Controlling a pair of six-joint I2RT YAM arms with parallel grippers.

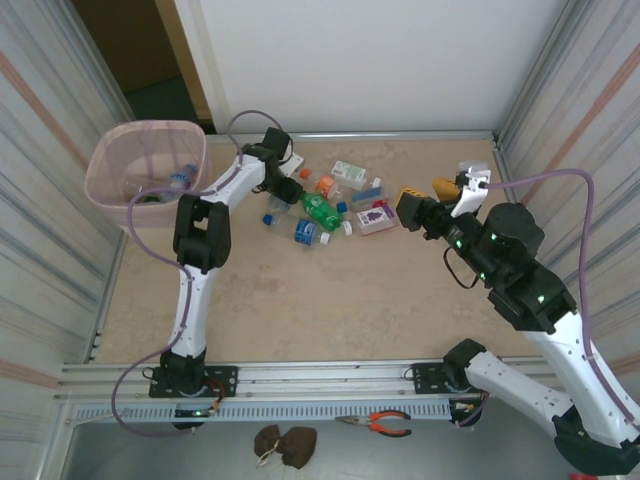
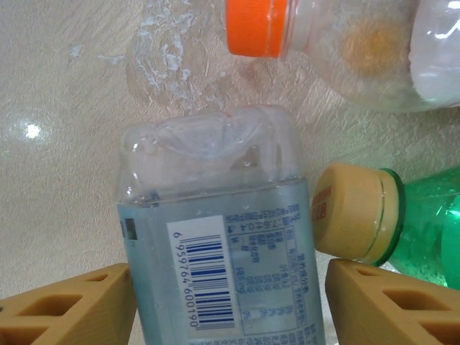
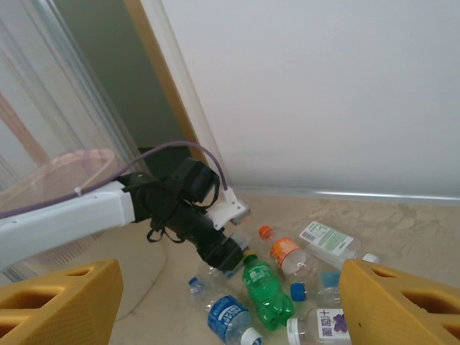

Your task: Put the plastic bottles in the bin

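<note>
Several plastic bottles lie in a pile at the back middle of the table. Among them are a green bottle (image 1: 322, 211) (image 3: 267, 291), an orange-capped one (image 1: 326, 184) (image 2: 359, 43) and a blue-labelled one (image 1: 305, 232). My left gripper (image 1: 288, 188) (image 2: 230, 302) is down at the pile's left edge. Its tan fingers sit against both sides of a clear bottle with a pale blue barcode label (image 2: 215, 215), which rests on the table. My right gripper (image 1: 405, 210) (image 3: 230, 309) hovers open to the right of the pile with nothing between its fingers. The pink bin (image 1: 110, 150) (image 3: 57, 172) stands at the far left and holds a couple of bottles (image 1: 180, 178).
Ribbed walls close in the left and right sides, and a white wall runs along the back. The near half of the tabletop (image 1: 320, 300) is bare. Orange-handled pliers (image 1: 385, 423) and a brown lump (image 1: 283, 440) lie below the front rail.
</note>
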